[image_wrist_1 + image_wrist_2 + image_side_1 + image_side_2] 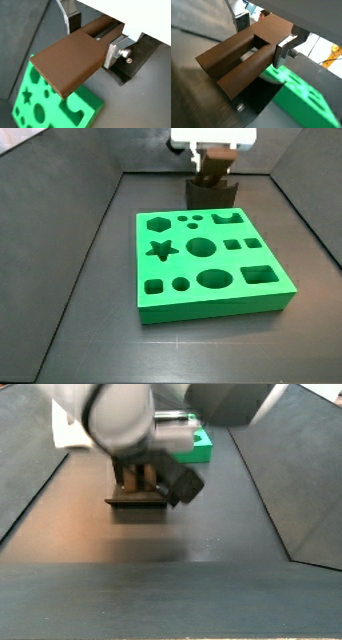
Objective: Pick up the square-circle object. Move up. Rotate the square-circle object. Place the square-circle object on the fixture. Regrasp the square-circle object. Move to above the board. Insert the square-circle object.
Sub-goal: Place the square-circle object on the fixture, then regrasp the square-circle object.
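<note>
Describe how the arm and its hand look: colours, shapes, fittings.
In both wrist views the hand has flat silver plate fingers under a white body; a silver block with a screw sits at one finger's side. In a side view the hand looks white above, dark below. In a side view the arm is rounded and grey, blurred close up.

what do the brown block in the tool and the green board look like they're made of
The brown two-pronged block, held in the tool over the fixture: matte, uniform, grainless, possibly printed plastic or painted wood. The bright green board with cut-out holes: smooth, evenly coloured, likely plastic.
</note>
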### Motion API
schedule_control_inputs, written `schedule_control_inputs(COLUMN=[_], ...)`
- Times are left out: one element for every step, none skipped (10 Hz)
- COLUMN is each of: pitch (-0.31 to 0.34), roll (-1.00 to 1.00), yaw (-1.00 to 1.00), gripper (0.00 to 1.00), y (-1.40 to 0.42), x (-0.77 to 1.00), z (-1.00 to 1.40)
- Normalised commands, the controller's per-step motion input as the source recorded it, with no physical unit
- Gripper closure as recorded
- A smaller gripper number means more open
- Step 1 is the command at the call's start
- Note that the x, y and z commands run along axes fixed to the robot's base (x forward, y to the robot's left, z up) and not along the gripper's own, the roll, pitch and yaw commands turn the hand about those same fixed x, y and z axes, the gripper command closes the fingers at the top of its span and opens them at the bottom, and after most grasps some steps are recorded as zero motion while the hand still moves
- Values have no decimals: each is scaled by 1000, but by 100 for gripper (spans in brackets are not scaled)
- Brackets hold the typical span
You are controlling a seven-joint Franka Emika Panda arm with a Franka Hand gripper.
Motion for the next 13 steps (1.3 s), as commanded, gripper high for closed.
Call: schedule_control_inputs(pitch=[9, -18, -29, -61, -63, -61, -60, 0, 0, -30, -20, -11, 14], roll=[-159, -153, -143, -95, -93, -93, -93, 0, 0, 33, 37, 42, 43], yaw=[-176, -157, -138, -91, -77, -46, -27, 0, 0, 49, 56, 57, 54], gripper=[100, 100, 100, 100, 100, 100, 100, 100, 0, 0, 0, 0, 0], y=[109, 85, 72, 125, 126, 120, 117, -500, 0, 0, 0, -1, -1], x=[145, 120, 105, 72, 72, 71, 71, 0, 0, 0, -13, -26, -38], z=[-715, -509, -385, -276, -274, -275, -275, -167, 0, 1000, 1000, 1000, 1000])
